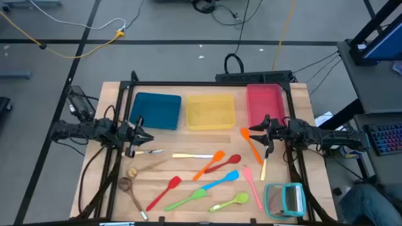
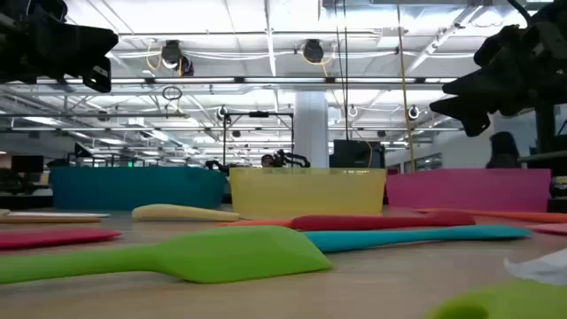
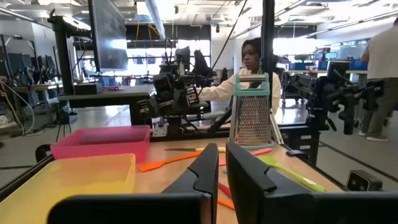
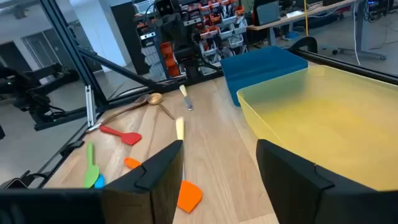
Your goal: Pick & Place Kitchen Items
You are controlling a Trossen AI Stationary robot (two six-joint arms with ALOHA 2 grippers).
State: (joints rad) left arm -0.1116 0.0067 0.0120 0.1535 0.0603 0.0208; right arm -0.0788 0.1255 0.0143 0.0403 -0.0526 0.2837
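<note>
Clearly we hold our right gripper [image 1: 256, 130] half open just above the orange spatula [image 1: 250, 143], ready to grasp; our left gripper [image 1: 146, 136] waits closed, empty.

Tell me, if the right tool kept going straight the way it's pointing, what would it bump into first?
Probably the left tool. The right tool points across the table above the spatulas, beside the yellow tray, so it might clear that, though depth is hard to judge.

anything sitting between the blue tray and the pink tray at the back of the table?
Yes, the yellow tray sits between the blue tray and the pink tray; the high view shows it, and the low view confirms.
</note>
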